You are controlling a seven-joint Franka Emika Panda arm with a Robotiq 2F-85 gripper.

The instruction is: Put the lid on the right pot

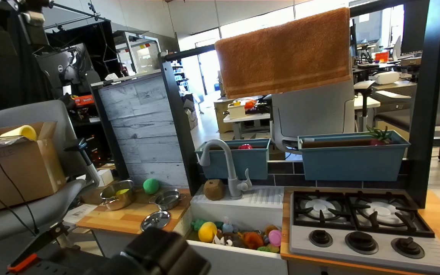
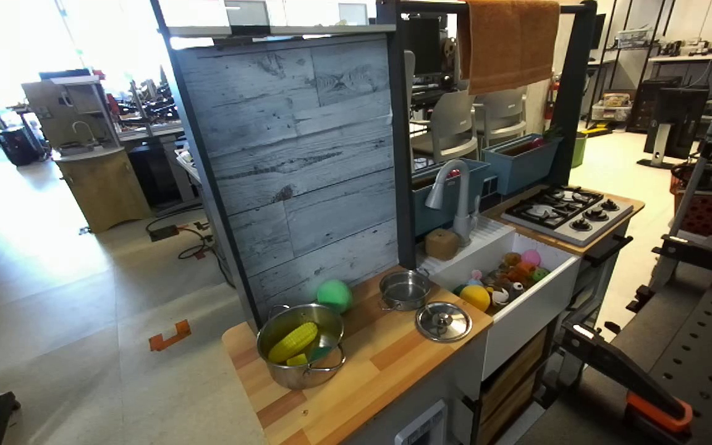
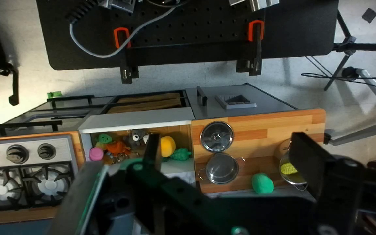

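A plank panel (image 2: 306, 161) is stood to one side of the sink (image 2: 532, 318), behind a wooden counter (image 2: 368, 364); on the sink's opposite side the stove (image 1: 339, 233) is set. In the wrist view the gripper (image 3: 226, 140) is seen from close by, its fingers (image 3: 308, 156) spread wide apart (part of the sink is covered by one of them). The big pot (image 2: 285, 372) is placed on the counter well away from the sink, the small pot (image 2: 404, 290) near the sink. The lid (image 2: 444, 321) is laid flat on the counter, just beside the small pot and near the sink; whether lid and pot touch cannot be told. A green ball (image 2: 334, 296) is placed farther from the sink than the small pot. Corn (image 2: 294, 343) is held in the big pot, and toys (image 1: 253, 240) are heaped inside the sink.
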